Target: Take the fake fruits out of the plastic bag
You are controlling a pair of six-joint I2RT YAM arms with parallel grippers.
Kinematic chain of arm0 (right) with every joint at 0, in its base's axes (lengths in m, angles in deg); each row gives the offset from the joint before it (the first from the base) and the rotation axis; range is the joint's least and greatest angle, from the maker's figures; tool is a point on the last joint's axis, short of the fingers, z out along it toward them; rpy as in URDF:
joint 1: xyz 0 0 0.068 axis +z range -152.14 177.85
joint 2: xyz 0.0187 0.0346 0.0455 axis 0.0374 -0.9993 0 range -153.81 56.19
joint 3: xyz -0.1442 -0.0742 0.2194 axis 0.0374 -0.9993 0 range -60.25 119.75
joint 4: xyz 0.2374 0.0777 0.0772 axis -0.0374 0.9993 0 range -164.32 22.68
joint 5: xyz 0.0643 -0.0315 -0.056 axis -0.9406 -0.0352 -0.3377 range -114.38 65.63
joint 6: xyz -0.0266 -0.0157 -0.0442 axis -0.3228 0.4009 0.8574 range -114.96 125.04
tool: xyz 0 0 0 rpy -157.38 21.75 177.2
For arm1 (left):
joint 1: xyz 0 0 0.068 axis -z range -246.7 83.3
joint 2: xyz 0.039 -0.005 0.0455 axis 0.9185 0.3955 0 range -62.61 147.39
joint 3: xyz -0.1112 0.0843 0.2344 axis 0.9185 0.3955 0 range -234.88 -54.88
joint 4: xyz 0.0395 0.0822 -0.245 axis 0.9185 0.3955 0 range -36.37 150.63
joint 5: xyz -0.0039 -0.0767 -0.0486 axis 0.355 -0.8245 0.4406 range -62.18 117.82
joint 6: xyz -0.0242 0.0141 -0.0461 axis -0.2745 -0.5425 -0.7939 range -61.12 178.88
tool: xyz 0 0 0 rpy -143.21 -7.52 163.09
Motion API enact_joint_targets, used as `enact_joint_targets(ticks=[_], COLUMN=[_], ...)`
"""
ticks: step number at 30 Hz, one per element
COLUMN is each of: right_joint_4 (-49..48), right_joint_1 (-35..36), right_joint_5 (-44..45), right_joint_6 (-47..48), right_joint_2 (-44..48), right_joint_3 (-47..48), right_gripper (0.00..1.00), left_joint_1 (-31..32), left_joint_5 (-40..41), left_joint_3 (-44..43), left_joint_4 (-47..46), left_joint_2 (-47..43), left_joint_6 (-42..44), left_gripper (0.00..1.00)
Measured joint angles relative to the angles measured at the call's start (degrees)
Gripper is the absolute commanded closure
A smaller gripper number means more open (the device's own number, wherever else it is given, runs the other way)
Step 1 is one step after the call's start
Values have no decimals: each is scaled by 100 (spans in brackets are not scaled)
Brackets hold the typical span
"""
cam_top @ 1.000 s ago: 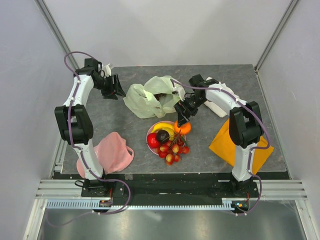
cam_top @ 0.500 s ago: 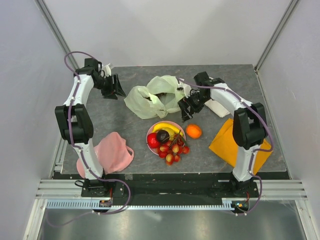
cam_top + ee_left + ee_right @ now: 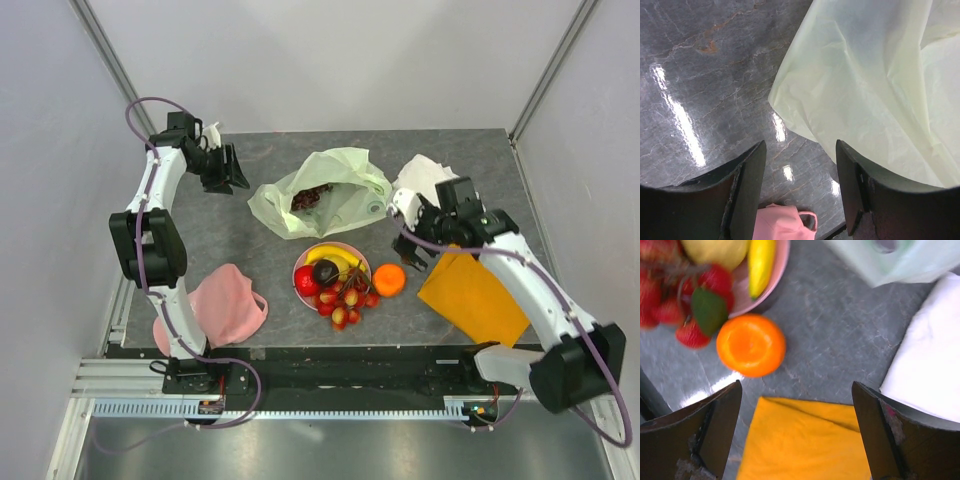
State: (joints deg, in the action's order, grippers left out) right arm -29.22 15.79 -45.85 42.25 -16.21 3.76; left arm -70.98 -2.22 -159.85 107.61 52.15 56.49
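The pale yellow-green plastic bag (image 3: 335, 185) lies at the back middle, its mouth open, with a dark grape bunch (image 3: 312, 197) inside. The pink plate (image 3: 303, 262) holds the banana (image 3: 335, 257), red apple (image 3: 306, 282), dark plum (image 3: 325, 271) and berry cluster (image 3: 345, 300). The orange (image 3: 389, 279) sits on the table against the plate's right side; it also shows in the right wrist view (image 3: 751, 345). My right gripper (image 3: 418, 245) is open and empty, right of the orange, over the orange cloth's edge. My left gripper (image 3: 230, 172) is open and empty, left of the bag (image 3: 875, 90).
An orange cloth (image 3: 475, 295) lies at the right front, also in the right wrist view (image 3: 805, 440). A white folded cloth (image 3: 425, 175) lies at the back right. A pink cloth (image 3: 228, 305) lies at the left front. Walls enclose the table.
My right gripper let go of the orange beside the plate and pulled back to the right. The bag settled with its mouth open, showing the grapes. The left arm hardly moved.
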Motion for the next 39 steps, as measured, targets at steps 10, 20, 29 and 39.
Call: enact_joint_targets(ticks=[10,20,29,39], right_joint_4=[-330,-960,-1749,-1937], right_joint_1=[1025,1165,1255,1058], right_joint_5=[-173,-363,-247,-155], right_joint_6=[2229,3348,3672,2918], right_joint_2=[1499,514,251,-518], right_joint_3=[-1969,-2396,-2752,-2006], right_gripper=[14,21,49,58], left_joint_1=[127,125,125,125], left_joint_5=[20,125,229,332], left_joint_3=[-31,157,262,282], left_joint_4=[22,35,37,37], left_joint_2=[0,-33,-173,-232], left_joint_6=[33,149,205,256], left_gripper=[35,35,35,35])
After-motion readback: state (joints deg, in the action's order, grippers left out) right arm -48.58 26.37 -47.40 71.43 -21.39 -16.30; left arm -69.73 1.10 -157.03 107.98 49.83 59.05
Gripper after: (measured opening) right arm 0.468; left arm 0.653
